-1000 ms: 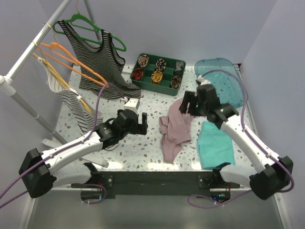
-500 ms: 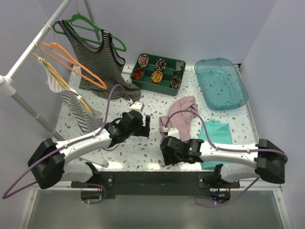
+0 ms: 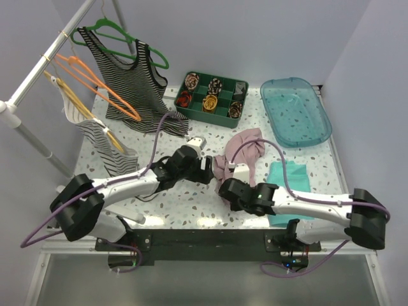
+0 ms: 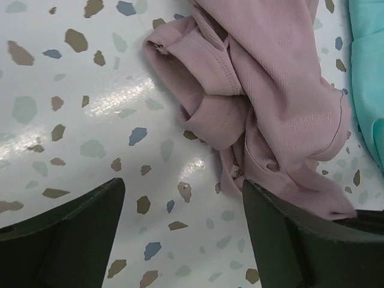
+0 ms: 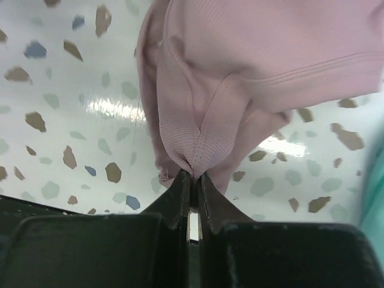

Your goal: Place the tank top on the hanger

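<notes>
Fabric of the tank top (image 5: pixel 252 54) has just been pinched by the right tool (image 5: pixel 193 175); the left tool (image 4: pixel 183 207) is spread beside it, so lifting is judged possible.

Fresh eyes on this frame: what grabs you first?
The pink tank top lies crumpled at centre, with the right gripper shut on a fold of it and the left gripper open just beside it. The orange hanger hangs bare on the rail at far left, beside a striped top on a green hanger.
</notes>
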Robot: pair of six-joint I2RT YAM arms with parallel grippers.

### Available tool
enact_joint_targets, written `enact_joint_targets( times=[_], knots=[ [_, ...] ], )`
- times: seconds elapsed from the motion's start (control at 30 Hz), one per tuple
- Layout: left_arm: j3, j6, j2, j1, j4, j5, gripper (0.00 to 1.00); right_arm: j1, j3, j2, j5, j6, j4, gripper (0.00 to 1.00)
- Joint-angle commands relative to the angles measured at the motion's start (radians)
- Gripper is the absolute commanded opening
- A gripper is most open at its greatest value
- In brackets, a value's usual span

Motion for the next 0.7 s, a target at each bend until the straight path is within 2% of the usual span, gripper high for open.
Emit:
enact_joint_targets(
  times=[0.0,0.23,0.47,0.5,0.57,0.6,0.67],
  knots=[
    [0.058,0.075,0.098,-0.023,0.191,0.086,0.81,-0.078,-0.014,-0.115,0.113,0.003,-0.126,0.00],
    [0.113,0.069,0.230,-0.026,0.315,0.138,0.72,-0.144,-0.026,-0.212,0.141,-0.005,-0.213,0.00],
    [0.126,0.062,0.315,-0.028,0.329,0.101,0.60,-0.168,-0.022,-0.237,0.140,-0.017,-0.221,0.00],
    [0.126,0.065,0.323,-0.028,0.335,0.109,0.52,-0.168,-0.011,-0.238,0.140,-0.020,-0.223,0.00],
    [0.126,0.064,0.342,-0.026,0.352,0.141,0.42,-0.170,0.000,-0.236,0.149,-0.023,-0.229,0.00],
    [0.121,0.062,0.343,-0.028,0.361,0.153,0.30,-0.171,0.007,-0.238,0.156,-0.025,-0.229,0.00],
    [0.117,0.059,0.337,-0.028,0.377,0.176,0.13,-0.176,0.030,-0.241,0.181,-0.042,-0.223,0.00]
  ],
)
